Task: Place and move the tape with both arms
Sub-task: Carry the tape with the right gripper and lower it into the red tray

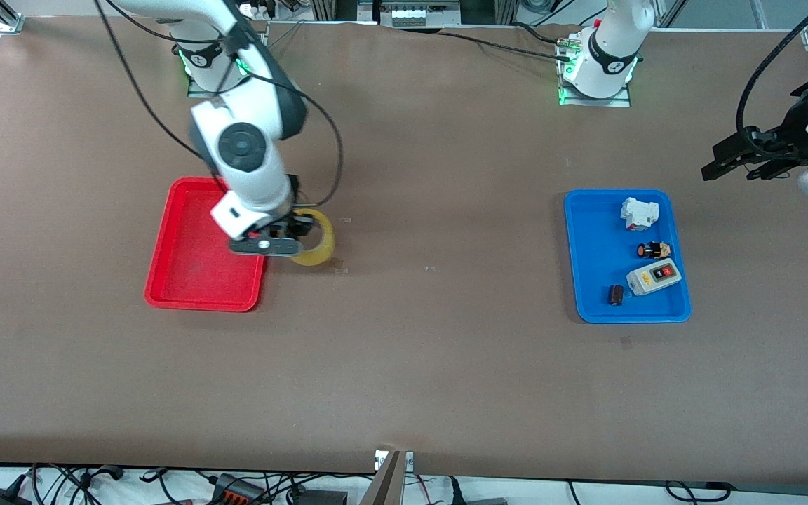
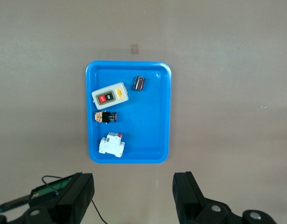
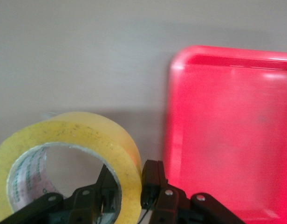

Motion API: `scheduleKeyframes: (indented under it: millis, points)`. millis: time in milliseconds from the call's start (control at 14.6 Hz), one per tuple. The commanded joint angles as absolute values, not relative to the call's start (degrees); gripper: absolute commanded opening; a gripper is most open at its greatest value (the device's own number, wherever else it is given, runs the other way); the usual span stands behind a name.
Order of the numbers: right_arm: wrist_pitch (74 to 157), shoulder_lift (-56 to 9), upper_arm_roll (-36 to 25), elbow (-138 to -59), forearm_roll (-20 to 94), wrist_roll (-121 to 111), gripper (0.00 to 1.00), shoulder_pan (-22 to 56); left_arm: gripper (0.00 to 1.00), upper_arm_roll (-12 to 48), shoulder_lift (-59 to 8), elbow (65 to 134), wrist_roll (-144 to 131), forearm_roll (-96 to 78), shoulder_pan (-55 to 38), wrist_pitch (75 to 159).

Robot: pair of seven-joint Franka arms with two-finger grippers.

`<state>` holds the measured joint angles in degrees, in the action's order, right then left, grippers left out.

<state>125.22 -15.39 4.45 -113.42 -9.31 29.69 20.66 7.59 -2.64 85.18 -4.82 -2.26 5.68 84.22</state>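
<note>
The tape [image 1: 318, 244], a yellow-amber ring, hangs tilted well above the table beside the red tray [image 1: 186, 273], on the side toward the left arm's end. My right gripper [image 1: 292, 229] is shut on the tape's wall. In the right wrist view one finger [image 3: 108, 183] is inside the ring and the other outside, with the tape [image 3: 78, 133] between them at the right gripper [image 3: 130, 184]. My left gripper [image 1: 716, 168] waits open and empty in the air at the left arm's end of the table; its wrist view shows it [image 2: 133, 196] spread wide, with the blue tray in view.
A blue tray [image 1: 576, 259] holds a white breaker [image 1: 638, 212], a small orange-and-black part [image 1: 653, 250], a grey switch box [image 1: 654, 277] and a small black part [image 1: 615, 294]. It shows in the left wrist view [image 2: 160, 116]. The red tray [image 3: 227, 140] holds nothing.
</note>
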Motion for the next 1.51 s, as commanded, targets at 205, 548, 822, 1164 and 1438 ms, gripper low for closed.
scheduleKeyframes:
  millis: [205,548,822,1164,1438]
  points:
    - [127.18,-5.89,5.27,-128.40,-9.23,10.67,0.00,7.06,1.00,7.74,-2.29,81.83,-3.43,-2.29,5.98,82.97]
    - [133.32,-9.22,5.10,-130.17,-8.53,3.35,0.01,1.06,1.00,7.47,-2.29,82.00,-3.34,-2.29,6.06,82.88]
    - [140.87,-14.05,5.10,-130.78,-8.53,2.11,0.02,-0.96,1.00,7.56,-2.29,82.27,-3.34,-2.29,6.06,82.09]
    - [144.93,-16.79,5.01,-130.69,-8.61,1.76,0.10,-1.49,1.00,7.47,-2.11,82.00,-3.34,-1.94,6.06,81.13]
    - [145.72,-16.79,5.10,-130.08,-8.61,2.81,0.84,-1.41,1.00,7.56,-2.11,82.00,-3.43,-1.58,6.06,80.59]
